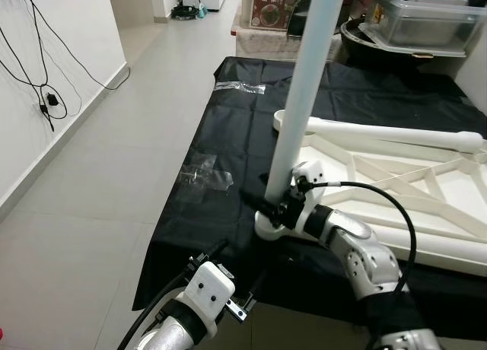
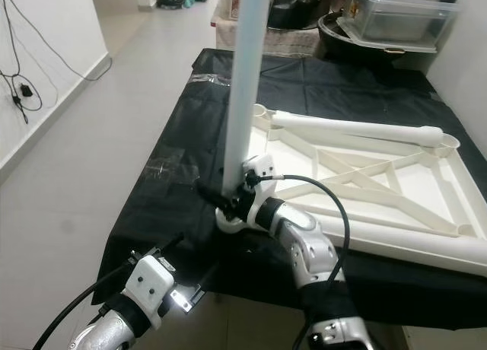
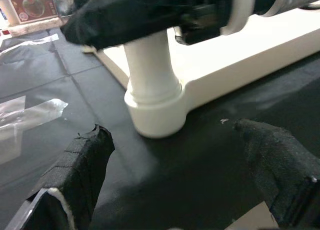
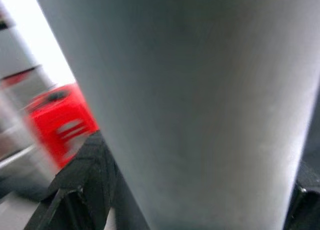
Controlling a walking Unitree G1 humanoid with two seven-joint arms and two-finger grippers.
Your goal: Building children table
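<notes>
White table leg (image 1: pixel 304 99), top cropped; right end effector (image 1: pixel 275 205) grips it; left end effector (image 3: pixel 175 190) released.

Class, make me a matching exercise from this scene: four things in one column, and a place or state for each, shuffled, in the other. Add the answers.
Things
1. upright table leg
2. second table leg
3. left gripper
4. clear tape

Places or states
A. open, low by the corner socket
B. flat on the black cloth
C. lying across the tabletop underside
D. standing in a corner socket, held by the right gripper

Pairs: 1-D, 2-C, 3-A, 4-B
</notes>
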